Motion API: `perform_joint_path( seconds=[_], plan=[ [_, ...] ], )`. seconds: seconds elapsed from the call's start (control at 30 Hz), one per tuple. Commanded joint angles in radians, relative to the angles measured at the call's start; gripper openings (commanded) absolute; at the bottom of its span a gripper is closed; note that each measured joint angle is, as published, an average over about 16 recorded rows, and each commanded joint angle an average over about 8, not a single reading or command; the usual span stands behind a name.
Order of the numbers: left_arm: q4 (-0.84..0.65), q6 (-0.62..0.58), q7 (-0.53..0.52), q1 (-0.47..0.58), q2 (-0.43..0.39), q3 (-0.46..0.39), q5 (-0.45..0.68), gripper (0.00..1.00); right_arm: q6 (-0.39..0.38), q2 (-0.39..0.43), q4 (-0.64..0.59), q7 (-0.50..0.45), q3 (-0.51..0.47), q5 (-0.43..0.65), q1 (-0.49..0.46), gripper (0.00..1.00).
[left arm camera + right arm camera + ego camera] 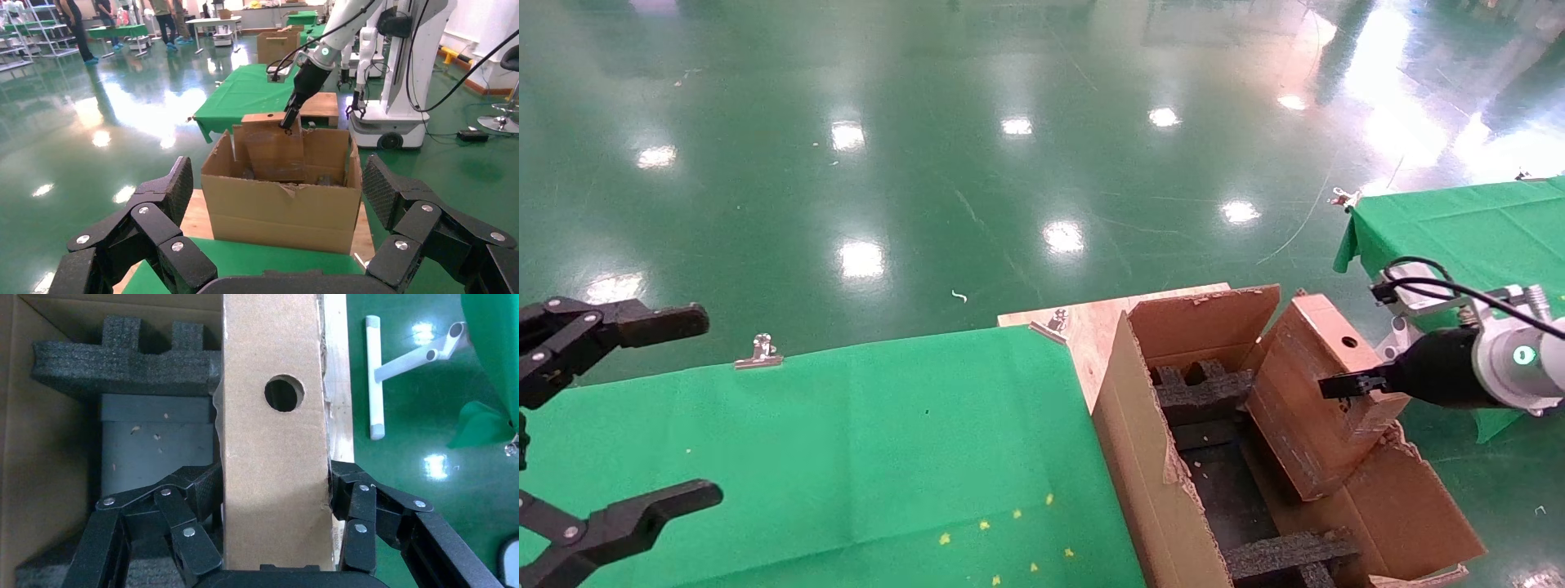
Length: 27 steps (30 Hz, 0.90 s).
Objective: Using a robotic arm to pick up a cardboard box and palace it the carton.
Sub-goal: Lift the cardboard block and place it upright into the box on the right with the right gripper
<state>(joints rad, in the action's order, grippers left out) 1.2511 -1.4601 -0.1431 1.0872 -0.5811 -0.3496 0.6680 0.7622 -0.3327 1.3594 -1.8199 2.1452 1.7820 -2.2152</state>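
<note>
At the table's left edge, the left hand [592,416] hangs idle over the green cloth [870,457], its black fingers spread wide apart and holding nothing. Two metal clips [758,352] pin the cloth along the table's far edge, one near the left, the other at the cloth's far right corner, where bare wooden board [1091,322] shows. Just beyond the cloth's right edge stands the carton [1148,465], its ragged walls upright and its top open. Black foam inserts [1201,392] sit inside it at the far end and the near end, with a dark grey floor between them. Over the carton's right side, the cardboard box [1316,392] is tilted, its lower end dipping inside the carton and its upper end, with the small round hole, rising above the rim. The right hand [1344,384] of the white robotic arm [1512,359] is clamped on the box, fingers pressed against two opposite faces. Farther right stands a second green-draped table [1459,229].
</note>
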Motion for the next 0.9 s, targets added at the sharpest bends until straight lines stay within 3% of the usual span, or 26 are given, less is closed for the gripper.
perform_joint_path(
  seconds=[0.03,0.6,0.9],
  plan=[
    [0.0,0.0,0.0,0.0,0.0,0.0,0.0,1.0,-0.012,-0.009,0.0,-0.02,0.005,0.014,0.012,0.0],
    [0.0,0.0,0.0,0.0,0.0,0.0,0.0,1.0,-0.115,-0.073,-0.005,-0.183,0.047,0.132,0.153,0.0],
    [0.0,0.0,0.0,0.0,0.0,0.0,0.0,1.0,-0.129,-0.101,-0.012,-0.296,0.059,0.212,0.211,0.0]
  ],
)
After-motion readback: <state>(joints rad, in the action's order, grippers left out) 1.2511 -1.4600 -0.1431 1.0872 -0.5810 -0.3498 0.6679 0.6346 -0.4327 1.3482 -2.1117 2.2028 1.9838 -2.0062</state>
